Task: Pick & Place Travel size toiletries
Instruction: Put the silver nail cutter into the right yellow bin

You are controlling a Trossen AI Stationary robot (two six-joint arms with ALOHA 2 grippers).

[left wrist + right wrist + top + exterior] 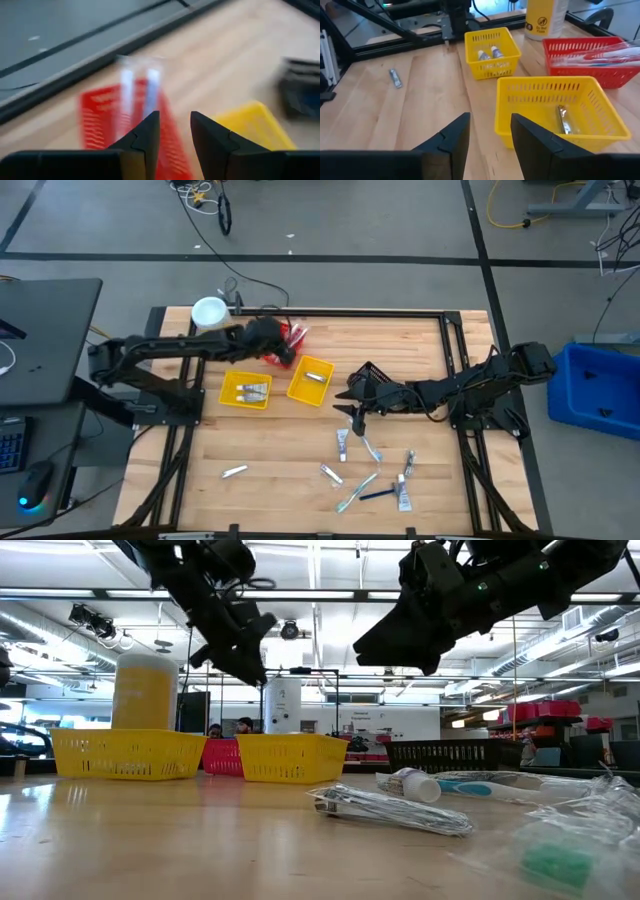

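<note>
Several travel size toiletries lie loose on the near half of the table: a white tube, a toothbrush, a wrapped piece. My left gripper hangs open above the red bin, which holds clear-wrapped toothbrushes; nothing sits between its fingers. My right gripper hovers open over the table's middle, beside the nearer yellow bin, with nothing in it. That bin holds a foil-wrapped piece. The farther yellow bin holds small tubes.
A yellow canister with a white lid stands at the far left corner, behind the bins. A black bin sits right of the yellow ones. Bare wood lies at the near left around the lone wrapped piece. A dark frame rims the table.
</note>
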